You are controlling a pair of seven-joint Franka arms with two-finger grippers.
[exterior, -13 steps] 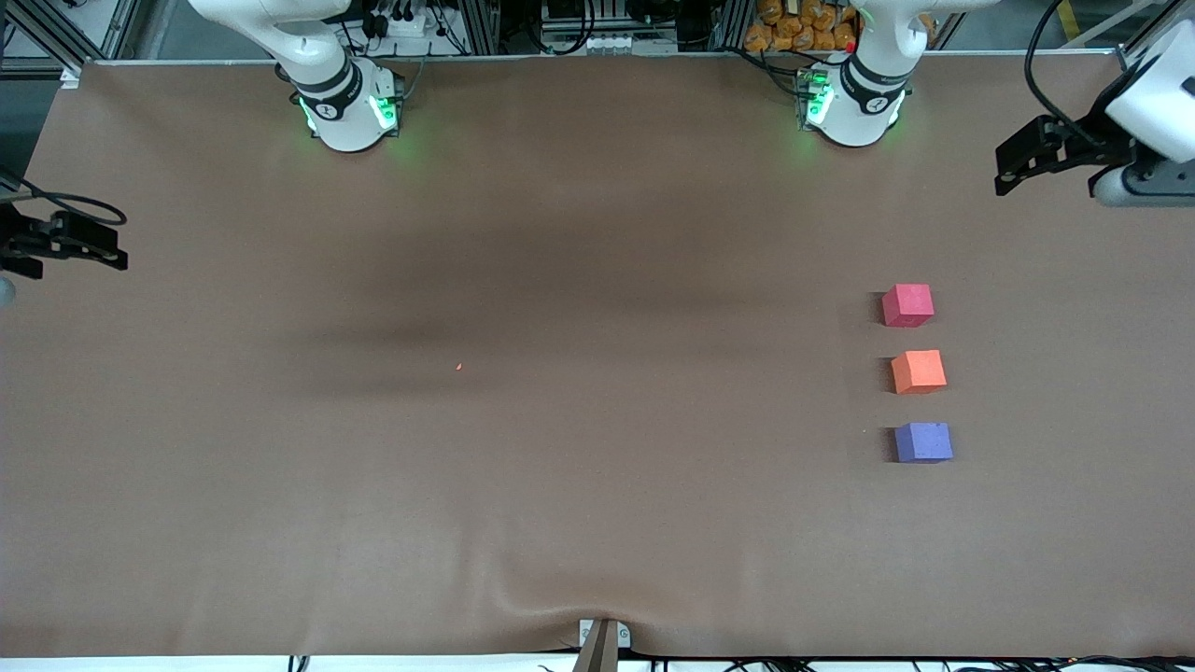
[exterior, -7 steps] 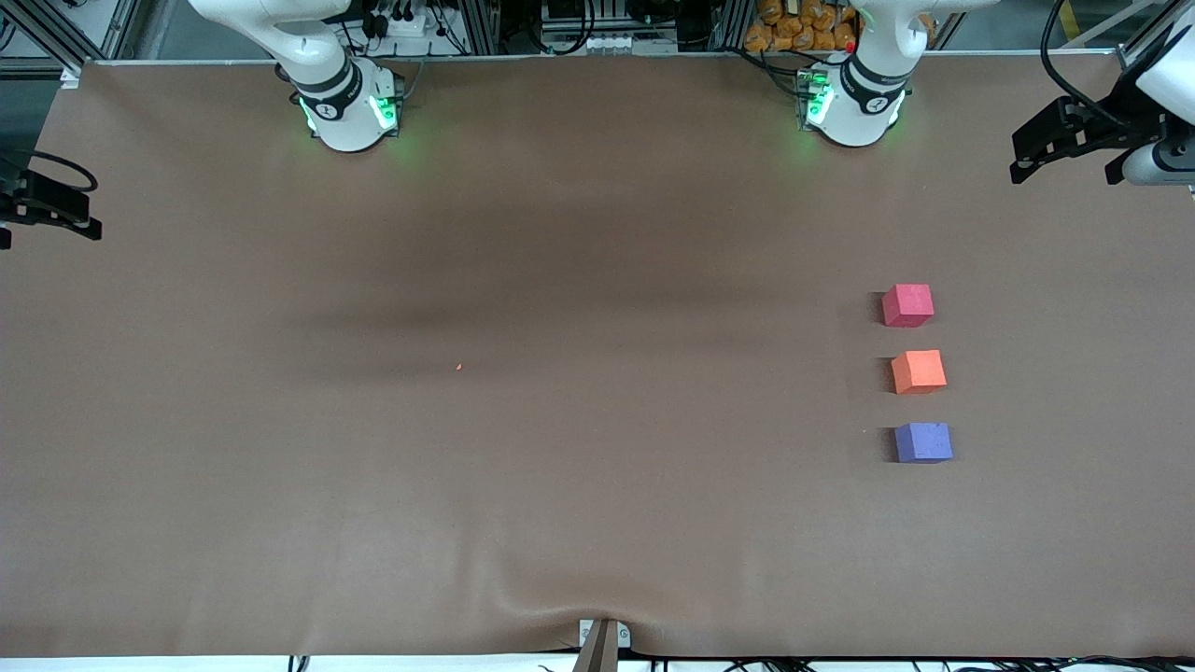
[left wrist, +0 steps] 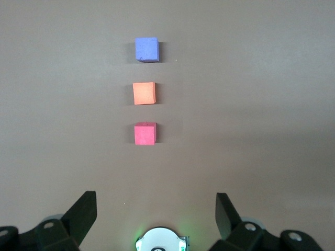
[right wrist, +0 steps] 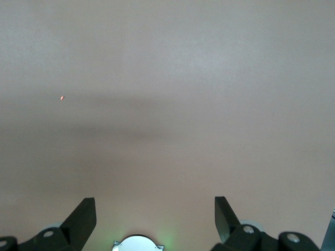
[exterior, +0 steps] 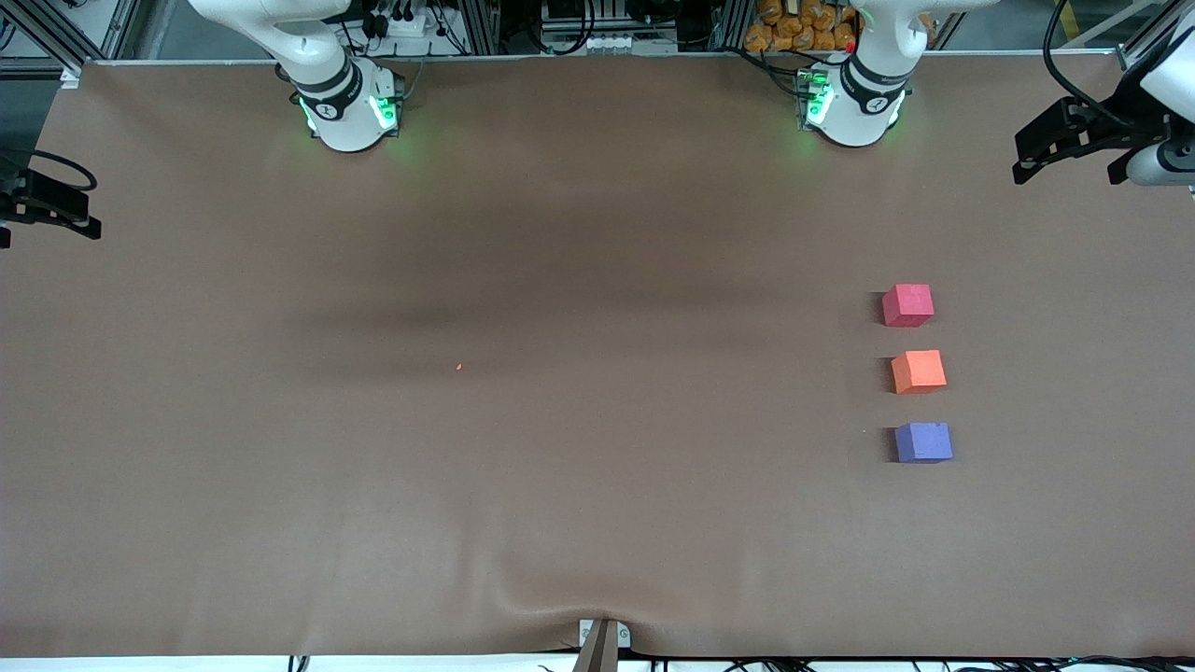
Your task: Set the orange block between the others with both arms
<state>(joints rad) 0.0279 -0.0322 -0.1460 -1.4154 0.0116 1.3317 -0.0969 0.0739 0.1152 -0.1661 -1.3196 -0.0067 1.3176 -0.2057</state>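
Right gripper (exterior: 47, 201) hangs released and empty over the table (exterior: 560, 280) edge at the right arm's end, well apart from all three blocks. A tiny orange speck (exterior: 459, 367) lies mid-table. Toward the left arm's end, the blocks sit in a line, each apart from the next: red block (exterior: 907, 305), orange block (exterior: 919, 371) between, purple block (exterior: 923, 442) nearest the front camera. Left gripper (exterior: 1069, 140) hangs released and empty, with the red block the closest to it.
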